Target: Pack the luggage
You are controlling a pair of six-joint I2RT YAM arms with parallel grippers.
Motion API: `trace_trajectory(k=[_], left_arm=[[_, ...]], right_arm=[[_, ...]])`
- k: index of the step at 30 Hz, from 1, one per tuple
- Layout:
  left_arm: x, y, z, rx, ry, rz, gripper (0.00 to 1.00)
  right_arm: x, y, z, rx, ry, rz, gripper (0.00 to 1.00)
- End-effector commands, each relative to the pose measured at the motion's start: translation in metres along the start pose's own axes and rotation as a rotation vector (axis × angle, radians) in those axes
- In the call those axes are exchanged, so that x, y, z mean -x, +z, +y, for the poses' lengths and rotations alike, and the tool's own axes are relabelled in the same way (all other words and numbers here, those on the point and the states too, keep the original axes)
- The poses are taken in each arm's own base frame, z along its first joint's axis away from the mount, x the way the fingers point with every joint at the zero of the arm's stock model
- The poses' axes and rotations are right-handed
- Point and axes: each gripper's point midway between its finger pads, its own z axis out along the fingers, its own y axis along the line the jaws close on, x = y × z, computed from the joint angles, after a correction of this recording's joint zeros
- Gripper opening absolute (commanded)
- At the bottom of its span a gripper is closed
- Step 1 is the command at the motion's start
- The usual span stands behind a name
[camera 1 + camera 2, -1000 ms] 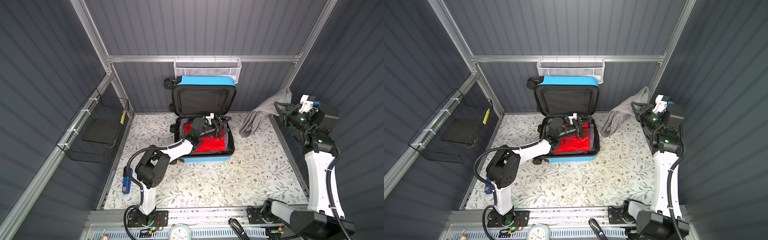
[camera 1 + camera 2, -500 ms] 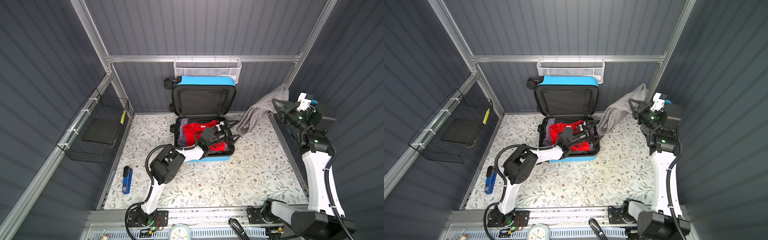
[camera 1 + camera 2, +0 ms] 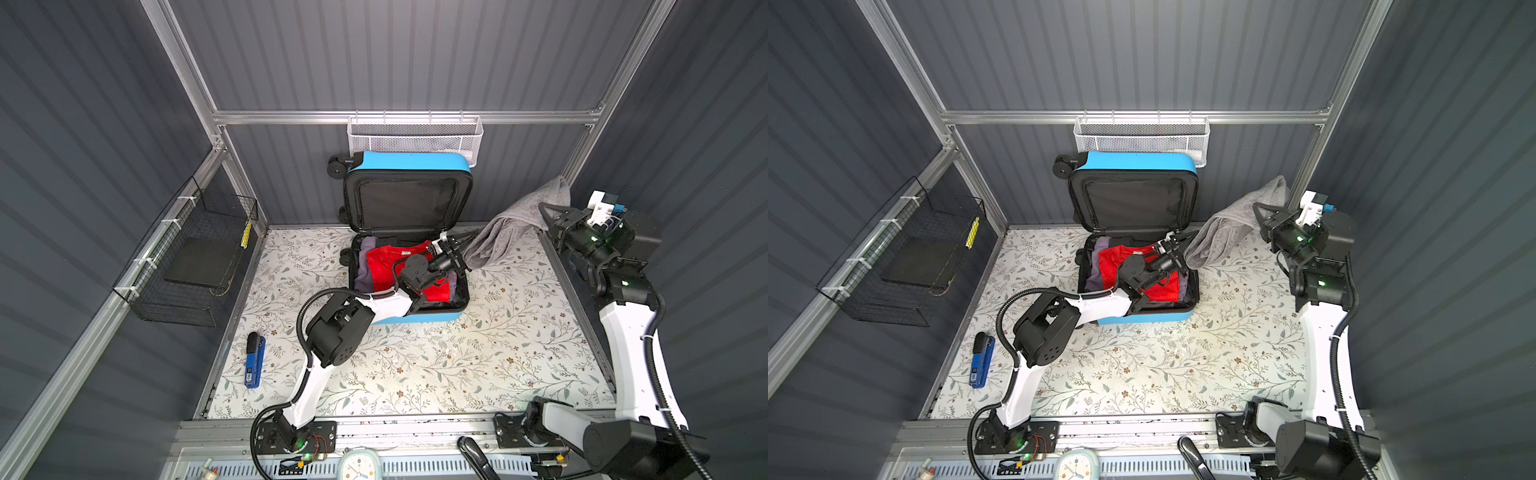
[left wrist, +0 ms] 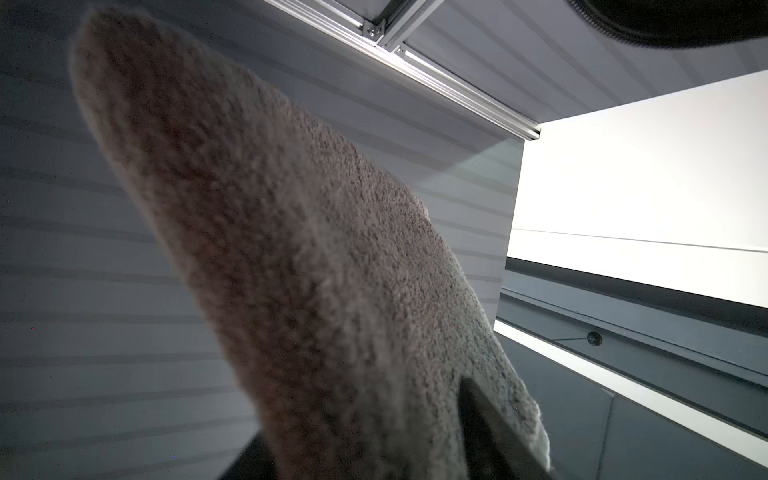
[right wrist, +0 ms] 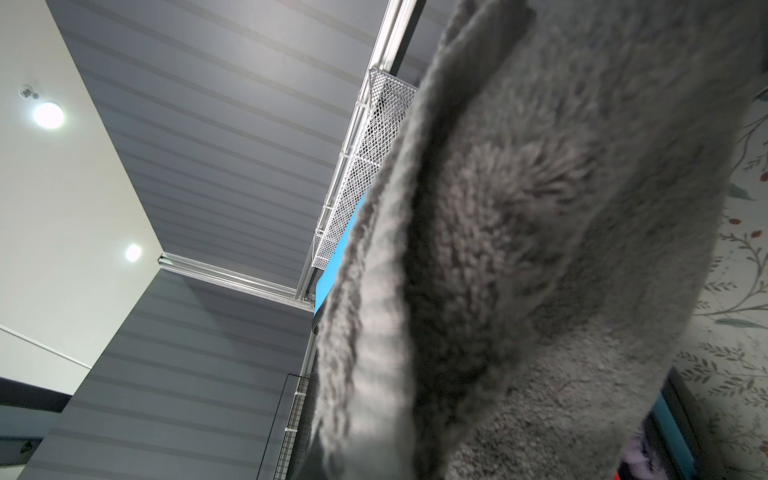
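Both top views: small bright blue hard-shell suitcase (image 3: 409,160) lies open at the back wall, red cloth (image 3: 384,266) inside. Right gripper (image 3: 546,212) is clenched on the fluffy grey towel (image 3: 507,232), held high. Left gripper (image 3: 455,253) is at the towel's lower end, above the case rim.
Left wrist: towel sits between the fingers (image 4: 486,428); whether clamped, cannot tell.
Right wrist: towel hangs bunched.
Best: secure the lower end, then bring both ends down into the case together.

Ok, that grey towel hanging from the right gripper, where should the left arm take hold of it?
Its lower end, by the right rim of the luggage, coming from that side. The right gripper pinches the top, so the grey towel hangs as one narrow fold, slim enough for the fingers of the left gripper.
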Motion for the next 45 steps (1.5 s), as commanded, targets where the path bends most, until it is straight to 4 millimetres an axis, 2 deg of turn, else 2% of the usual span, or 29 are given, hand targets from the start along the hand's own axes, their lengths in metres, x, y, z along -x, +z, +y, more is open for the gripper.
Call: trace_trajectory(k=[1,4,5,6,9,13,19,24,27,31,35,38,41,45], left_arm=[[0.008,-0.007,-0.01,-0.064,-0.014,-0.014,0.18],[0.022,-0.019,-0.024,-0.068,0.03,-0.041,0.0],[0.027,-0.022,-0.032,-0.069,0.056,-0.046,0.0],[0.037,-0.034,-0.03,-0.033,0.082,-0.072,0.0],[0.058,-0.058,-0.05,0.025,0.176,-0.109,0.0],[0.075,-0.089,-0.074,0.112,0.279,-0.119,0.0],[0.098,-0.13,-0.101,0.286,0.456,-0.121,0.0],[0.116,-0.156,-0.122,0.447,0.655,-0.1,0.0],[0.126,-0.163,-0.131,0.541,0.762,-0.097,0.0],[0.14,-0.161,-0.149,0.551,0.833,-0.091,0.0],[0.15,-0.164,-0.149,0.551,0.829,-0.086,0.0],[0.149,-0.172,-0.135,0.566,0.81,-0.079,0.0],[0.153,-0.197,-0.099,0.616,0.761,-0.089,0.0],[0.155,-0.226,-0.057,0.666,0.705,-0.087,0.0]], right_arm=[[0.001,-0.005,0.025,0.076,-0.072,-0.013,0.0],[-0.005,-0.005,0.02,0.073,-0.061,0.014,0.0],[-0.007,-0.004,0.017,0.07,-0.057,0.023,0.0],[-0.009,-0.003,0.013,0.066,-0.051,0.034,0.0],[-0.02,0.001,-0.002,0.052,-0.029,0.082,0.0],[-0.044,0.014,-0.022,0.02,-0.032,0.174,0.0],[-0.088,0.051,-0.042,0.007,-0.042,0.329,0.0],[-0.113,0.088,-0.055,0.021,-0.069,0.406,0.0],[-0.118,0.11,-0.06,0.034,-0.085,0.425,0.0],[-0.122,0.134,-0.066,0.044,-0.109,0.44,0.0],[-0.13,0.15,-0.073,0.054,-0.12,0.477,0.0],[-0.142,0.151,-0.093,0.02,-0.128,0.51,0.0],[-0.157,0.147,-0.122,-0.025,-0.124,0.547,0.0],[-0.184,0.133,-0.171,-0.109,-0.083,0.604,0.0]])
